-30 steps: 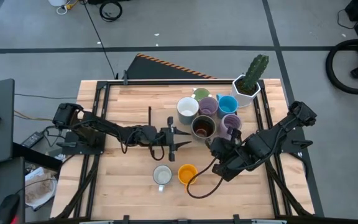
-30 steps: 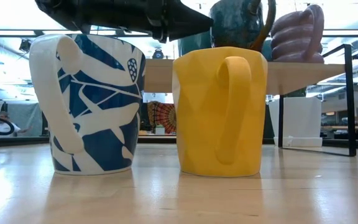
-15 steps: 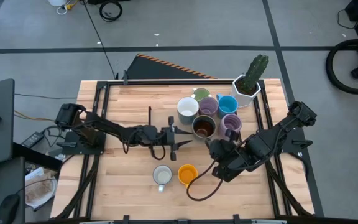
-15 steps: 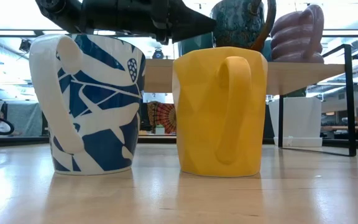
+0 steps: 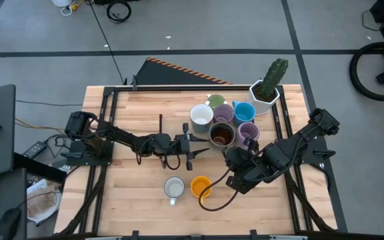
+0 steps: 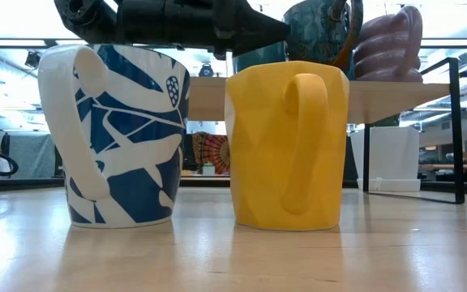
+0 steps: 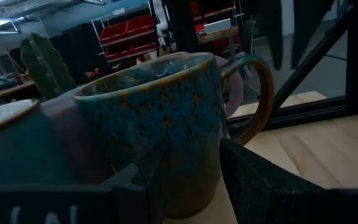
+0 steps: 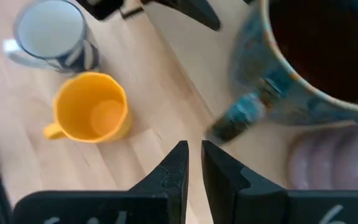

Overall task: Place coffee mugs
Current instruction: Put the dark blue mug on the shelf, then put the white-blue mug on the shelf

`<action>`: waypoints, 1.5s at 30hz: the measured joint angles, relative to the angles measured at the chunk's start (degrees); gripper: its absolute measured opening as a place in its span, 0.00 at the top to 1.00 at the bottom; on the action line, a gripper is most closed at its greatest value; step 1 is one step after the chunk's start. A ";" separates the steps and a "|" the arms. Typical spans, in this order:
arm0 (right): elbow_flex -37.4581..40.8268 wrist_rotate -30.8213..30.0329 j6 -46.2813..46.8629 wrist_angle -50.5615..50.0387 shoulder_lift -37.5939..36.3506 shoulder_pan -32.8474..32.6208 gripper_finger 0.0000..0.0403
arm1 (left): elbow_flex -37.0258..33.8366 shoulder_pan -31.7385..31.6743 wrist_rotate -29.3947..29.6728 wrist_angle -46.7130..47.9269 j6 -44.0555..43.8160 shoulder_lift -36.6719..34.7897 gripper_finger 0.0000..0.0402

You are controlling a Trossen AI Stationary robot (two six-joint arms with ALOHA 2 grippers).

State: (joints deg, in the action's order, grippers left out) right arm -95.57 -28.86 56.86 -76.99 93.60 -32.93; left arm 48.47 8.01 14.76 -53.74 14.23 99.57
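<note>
The dark speckled mug [image 5: 220, 135] stands upright on its base at the near side of a cluster with a white mug [image 5: 201, 115], a green mug [image 5: 215, 101], a blue mug [image 5: 244, 111] and two lavender mugs [image 5: 223, 113] [image 5: 247, 131]. My left gripper [image 5: 204, 146] is open at the dark mug's left side. My right gripper [image 5: 232, 159] hovers just near-right of it, fingers only a narrow gap apart, the mug's handle [image 8: 244, 115] ahead of them. An orange mug [image 5: 201, 187] and a white-and-blue mug [image 5: 174, 189] stand apart near the table's near edge. My left gripper comes level from the table's left, its open fingers [image 7: 253, 180] on either side of the dark mug's lower wall [image 7: 166, 155], the side away from the handle [image 7: 260, 87]. The mug stands upright on a raised wooden shelf. Whether both fingers touch the wall does not show.
A white faceted pot with a cactus [image 5: 265, 93] stands at the far right corner. A dark cable [image 5: 213, 202] loops on the wood beside the orange mug. Black frame rails [image 5: 105, 133] run along the table's sides. Bare wood lies on the left half.
My left gripper has moved only slightly toward the table's right, still at the dark mug. The dark mug has slid slightly toward the right and far side, staying upright. My right gripper has kept nearly still.
</note>
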 joint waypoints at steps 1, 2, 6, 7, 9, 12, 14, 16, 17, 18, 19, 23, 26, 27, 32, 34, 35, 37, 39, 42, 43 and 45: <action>0.00 0.00 0.00 0.71 0.00 0.10 0.88 | 0.25 0.00 0.00 0.11 0.01 0.00 0.64; 0.00 0.00 0.00 1.18 0.00 0.30 0.88 | 0.55 0.00 -0.02 0.09 0.01 0.00 0.64; 0.00 1.00 0.00 1.39 0.00 0.59 0.88 | 1.43 0.02 -0.16 1.26 0.10 -0.02 0.64; 0.00 1.73 0.04 0.97 0.00 0.54 0.88 | 1.44 0.02 -0.16 1.35 0.10 -0.02 0.64; 0.00 2.04 0.48 -0.12 0.00 0.34 0.88 | 1.46 0.02 -0.15 1.39 0.12 -0.02 0.64; 0.00 0.32 0.60 -0.46 0.00 0.04 0.88 | 1.46 -0.25 -0.16 1.96 1.22 -0.02 0.64; 0.00 -0.42 0.67 -0.44 0.00 0.09 0.88 | 1.46 -0.61 -0.15 2.17 1.43 -0.02 0.64; -0.02 0.84 1.97 -0.61 0.00 0.48 0.88 | 1.46 -0.85 -0.09 2.19 1.43 -0.02 0.64; -0.02 2.36 3.05 -0.79 0.00 0.65 0.88 | 1.46 -0.85 0.02 2.25 1.43 -0.02 0.64; -0.02 3.20 4.05 -1.17 0.00 0.72 0.88 | 1.46 -0.85 0.02 2.42 1.43 -0.02 0.64; -0.02 3.26 4.78 -1.54 0.00 0.68 0.88 | 1.46 -0.84 0.02 2.59 1.43 -0.03 0.64; -0.04 3.02 6.08 -2.12 0.00 0.26 0.88 | 1.46 -0.73 -1.27 2.61 1.31 -0.04 0.64; -0.04 2.99 6.58 -3.41 0.00 0.26 0.88 | 1.46 -1.11 -4.66 2.63 -0.36 -0.04 0.64; -0.04 3.01 6.58 -3.37 0.00 0.30 0.88 | 1.46 -1.16 -4.76 2.62 -0.38 -0.04 0.64; -0.04 3.28 7.20 -1.44 0.00 0.90 0.88 | 1.46 -1.16 -4.82 1.03 -0.10 -0.05 0.64; -0.04 3.66 7.54 0.64 0.00 0.96 0.88 | 1.46 -1.16 -5.48 1.15 -0.07 -0.07 0.64; -0.04 4.38 7.31 1.97 0.00 0.96 0.88 | 1.46 -1.14 -5.65 1.34 -0.06 -0.07 0.64; -0.04 5.36 5.92 3.58 0.00 0.77 0.88 | 1.48 -1.14 -5.68 2.44 -0.06 -0.12 0.64; -0.04 5.57 5.05 4.50 0.00 0.26 0.88 | 1.46 -0.68 -5.62 7.56 -0.08 -1.28 0.64; 0.69 4.94 4.55 6.08 -0.06 -0.70 0.88 | 1.46 0.42 -5.68 17.18 -0.06 -4.91 0.65; 1.19 4.75 4.26 6.29 -0.07 -1.14 0.88 | 1.48 0.77 -6.13 20.49 -0.06 -6.21 0.65; 2.00 4.85 2.70 6.84 -0.04 -2.14 0.88 | 1.48 1.40 -8.15 27.12 -0.08 -8.52 0.65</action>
State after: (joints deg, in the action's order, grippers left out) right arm -93.57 -24.01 59.56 -70.14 93.56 -35.06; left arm 49.95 9.41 6.62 -26.62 14.15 91.05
